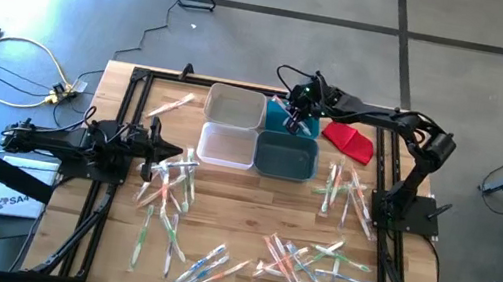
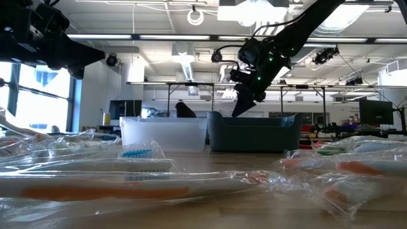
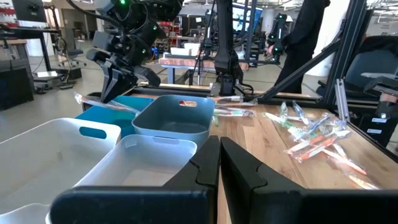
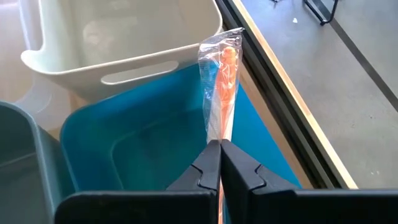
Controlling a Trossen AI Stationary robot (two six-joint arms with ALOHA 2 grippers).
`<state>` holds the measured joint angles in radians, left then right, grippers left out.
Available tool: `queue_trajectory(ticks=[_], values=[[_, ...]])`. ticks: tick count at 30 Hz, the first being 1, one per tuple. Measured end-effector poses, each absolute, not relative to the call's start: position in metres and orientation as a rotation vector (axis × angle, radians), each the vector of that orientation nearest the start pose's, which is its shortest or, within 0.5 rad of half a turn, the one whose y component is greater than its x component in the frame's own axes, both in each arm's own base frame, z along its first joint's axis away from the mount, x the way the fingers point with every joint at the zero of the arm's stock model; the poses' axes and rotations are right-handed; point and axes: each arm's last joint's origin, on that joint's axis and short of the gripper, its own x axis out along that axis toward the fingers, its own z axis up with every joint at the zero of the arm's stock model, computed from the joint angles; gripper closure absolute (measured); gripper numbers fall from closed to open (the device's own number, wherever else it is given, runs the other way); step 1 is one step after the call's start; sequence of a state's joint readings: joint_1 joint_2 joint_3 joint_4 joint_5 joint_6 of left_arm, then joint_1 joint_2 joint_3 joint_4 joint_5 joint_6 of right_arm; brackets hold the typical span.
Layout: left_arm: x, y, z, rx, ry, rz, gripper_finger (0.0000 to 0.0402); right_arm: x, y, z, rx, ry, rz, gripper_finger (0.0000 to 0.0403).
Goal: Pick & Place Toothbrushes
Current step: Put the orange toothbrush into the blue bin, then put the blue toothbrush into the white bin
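My right gripper [image 1: 298,114] hangs over the bright blue bin [image 1: 281,117] at the far side of four bins. It is shut on a toothbrush [image 4: 221,81] with orange accents in a clear wrapper. The left wrist view shows this gripper [image 3: 118,84] with the toothbrush [image 3: 102,101] above the blue bin [image 3: 99,115]. Many wrapped toothbrushes lie flat on the table: a left cluster [image 1: 168,189], a near cluster [image 1: 308,261] and a right cluster [image 1: 345,188]. My left gripper [image 1: 169,151] waits shut at the table's left, beside the white bins. My right gripper pinches the wrapped toothbrush between its two fingertips around its middle. The fingers slant down from the table's right side. The brush sticks out on both sides of the fingertips, lifted clear above the blue bin's inside [image 4: 143,149].
Two white bins [image 1: 237,106] [image 1: 226,145] and a dark teal bin [image 1: 286,157] stand close against the blue one. A red cloth-like piece [image 1: 348,141] lies right of the bins. One toothbrush [image 1: 171,105] lies left of the far white bin. A black frame edges the table.
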<state>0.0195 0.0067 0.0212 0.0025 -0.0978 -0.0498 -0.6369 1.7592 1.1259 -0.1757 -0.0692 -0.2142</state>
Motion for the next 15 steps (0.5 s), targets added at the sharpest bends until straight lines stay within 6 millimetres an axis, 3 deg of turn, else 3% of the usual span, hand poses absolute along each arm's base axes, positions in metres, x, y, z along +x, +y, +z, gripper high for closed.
queue_trajectory(ticks=[5, 15], values=[[0.0966, 0.0047, 0.1704, -0.05, -0.019, 0.117, 0.0391, 0.2977, -0.2183, 0.1963, 0.08, 0.823, -0.463, 0.0391], [0.0966, 0.0047, 0.1704, -0.05, -0.02, 0.117, 0.0391, 0.297, -0.2178, 0.1999, 0.075, 0.814, -0.468, 0.0303]])
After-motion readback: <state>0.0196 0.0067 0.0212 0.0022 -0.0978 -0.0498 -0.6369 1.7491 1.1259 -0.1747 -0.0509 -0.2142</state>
